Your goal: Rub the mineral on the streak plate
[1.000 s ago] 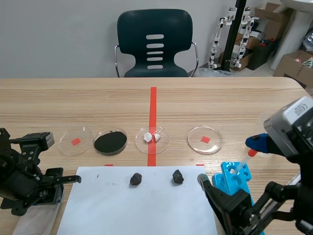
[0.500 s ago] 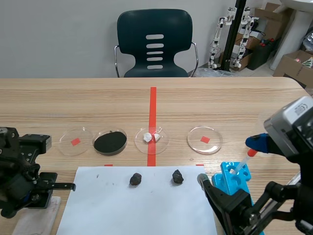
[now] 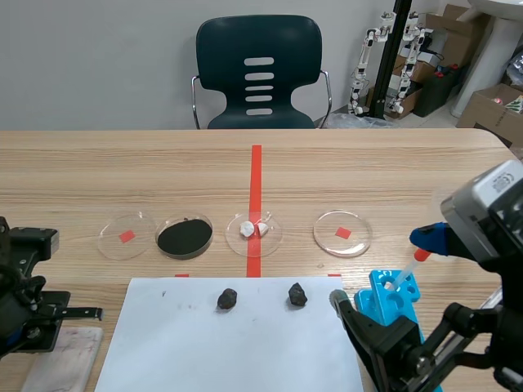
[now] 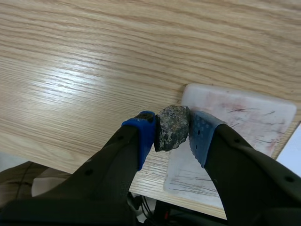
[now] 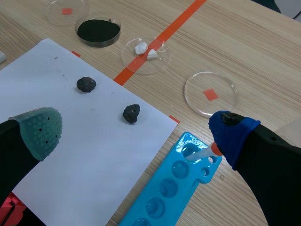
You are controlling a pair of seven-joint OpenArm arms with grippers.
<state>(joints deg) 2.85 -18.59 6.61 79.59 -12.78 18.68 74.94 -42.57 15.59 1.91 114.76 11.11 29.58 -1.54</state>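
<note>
My left gripper (image 4: 171, 129) is shut on a rough grey-brown mineral (image 4: 172, 127), held between the blue pads just over the left edge of the white streak plate (image 4: 240, 127). Thin reddish and dark streaks mark the plate. In the scene view the plate (image 3: 67, 359) lies at the table's front left, beside the left arm (image 3: 20, 298). My right gripper (image 5: 135, 128) hangs open above the white paper (image 5: 89, 136), nothing between its fingers; in the scene view that gripper (image 3: 384, 271) is at the front right.
Two dark rocks (image 3: 227, 299) (image 3: 297, 295) lie on the paper (image 3: 237, 339). Behind it stand several petri dishes: one with black powder (image 3: 185, 236), one with white pieces (image 3: 253, 229). A blue well tray (image 3: 392, 296) holds a red-tipped dropper (image 3: 411, 269).
The left arm has moved leftward and back toward the table's front edge, uncovering more of the streak plate. The right arm has not moved.
</note>
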